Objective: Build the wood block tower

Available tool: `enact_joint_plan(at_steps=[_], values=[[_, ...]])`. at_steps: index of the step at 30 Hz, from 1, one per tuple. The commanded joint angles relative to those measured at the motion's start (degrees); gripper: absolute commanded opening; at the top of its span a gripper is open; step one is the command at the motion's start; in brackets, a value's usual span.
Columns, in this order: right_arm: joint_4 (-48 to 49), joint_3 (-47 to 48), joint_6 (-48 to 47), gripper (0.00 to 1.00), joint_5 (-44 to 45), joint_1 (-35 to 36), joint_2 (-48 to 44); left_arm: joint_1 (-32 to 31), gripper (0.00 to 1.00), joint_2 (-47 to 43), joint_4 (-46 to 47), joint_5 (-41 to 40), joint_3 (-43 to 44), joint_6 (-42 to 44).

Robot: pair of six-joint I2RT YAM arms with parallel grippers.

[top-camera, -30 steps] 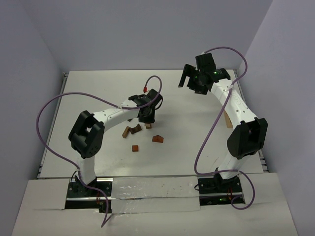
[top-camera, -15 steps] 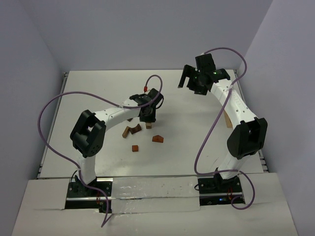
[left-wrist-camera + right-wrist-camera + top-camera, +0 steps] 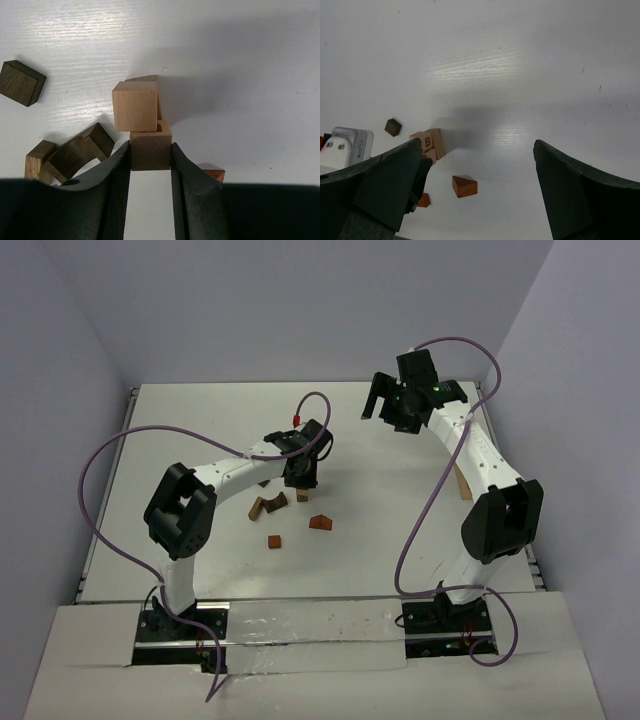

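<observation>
The wood block tower [image 3: 135, 106] is a short stack of tan cubes in the left wrist view. In the top view it shows as a tan bit [image 3: 302, 496] under my left gripper [image 3: 302, 480]. My left gripper [image 3: 150, 150] is shut on a tan cube [image 3: 150, 141] that it holds right against the stack's near side. I cannot tell whether the held cube rests on anything. The right wrist view shows the stack from afar [image 3: 428, 143], one cube marked B. My right gripper [image 3: 385, 405] is open and empty, high above the far table, its fingers [image 3: 390, 185] spread wide.
Loose dark blocks lie left of the stack: a flat one [image 3: 21, 82], an arch [image 3: 80, 152] and a small one [image 3: 39, 157]. Reddish wedges lie nearby [image 3: 320, 522] [image 3: 274, 541]. A light wooden box [image 3: 462, 482] stands behind the right arm.
The left arm's elbow has edged slightly to the right. The left gripper stays at the stack with the cube. The right arm has not moved.
</observation>
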Motion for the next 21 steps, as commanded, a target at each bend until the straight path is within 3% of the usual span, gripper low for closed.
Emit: enact_joint_plan(at_steps=[1, 8, 21], values=[[1.59, -0.03, -0.18, 1.00, -0.50, -0.33, -2.09, 0.29, 0.21, 0.26, 1.24, 0.14, 1.91, -0.62], [1.68, -0.03, -0.32, 1.00, -0.82, -0.27, -1.95, 0.43, 0.29, -0.31, 1.65, -0.07, 0.67, -0.71], [1.65, 0.29, -0.26, 1.00, -1.20, -0.33, -1.65, 0.94, 0.33, -0.23, 2.10, 1.28, -0.22, -0.79]])
